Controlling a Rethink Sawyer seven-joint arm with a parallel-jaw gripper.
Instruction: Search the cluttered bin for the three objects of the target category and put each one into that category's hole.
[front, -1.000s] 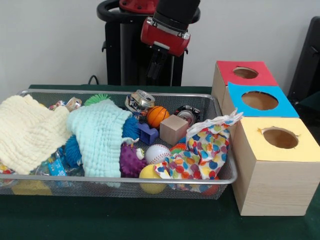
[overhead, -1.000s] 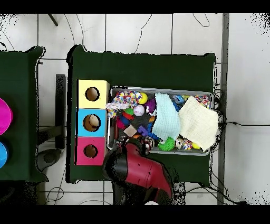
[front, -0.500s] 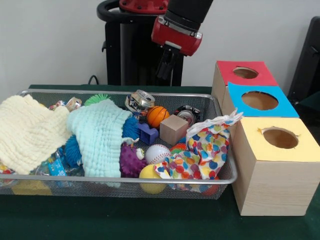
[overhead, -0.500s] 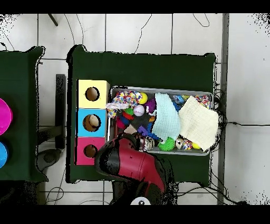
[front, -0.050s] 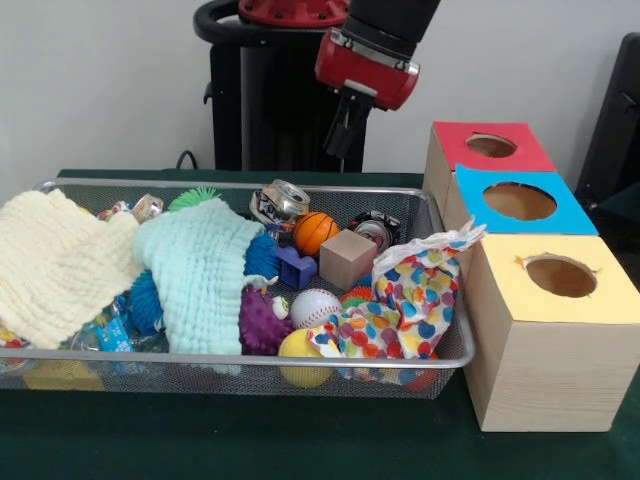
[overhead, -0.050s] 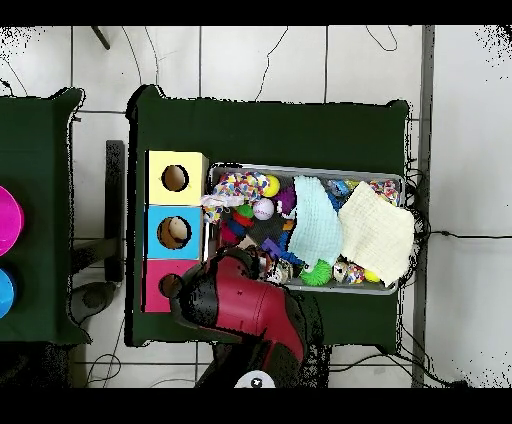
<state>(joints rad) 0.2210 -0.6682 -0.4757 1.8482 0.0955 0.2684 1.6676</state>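
The wire mesh bin (front, -0.050s: 448, 345) sits on the green-covered table (front, -0.050s: 300, 440), crammed with clutter. Nearest in the front view are a yellow ball (front, -0.050s: 300, 352), a white baseball (front, -0.050s: 315, 305), a purple spiky ball (front, -0.050s: 262, 322) and a polka-dot cloth (front, -0.050s: 415, 300). A pale green cloth (front, -0.050s: 200, 275) and a cream cloth (front, -0.050s: 55, 265) cover the left part. Farther back lie a blue block (front, -0.050s: 297, 268), a wooden cube (front, -0.050s: 348, 258), a small basketball (front, -0.050s: 315, 231) and a crushed can (front, -0.050s: 278, 205).

Beside the bin stand three boxes: yellow-topped (front, -0.050s: 560, 275), blue-topped (front, -0.050s: 520, 200), red-topped (front, -0.050s: 490, 146).

Overhead, the red arm (overhead, -0.050s: 245, 310) partly hides the red box; the front view shows it clear.

The gripper (front, -0.050s: 344, 132) hangs above the bin's far rim, carrying nothing; whether it is parted I cannot tell.
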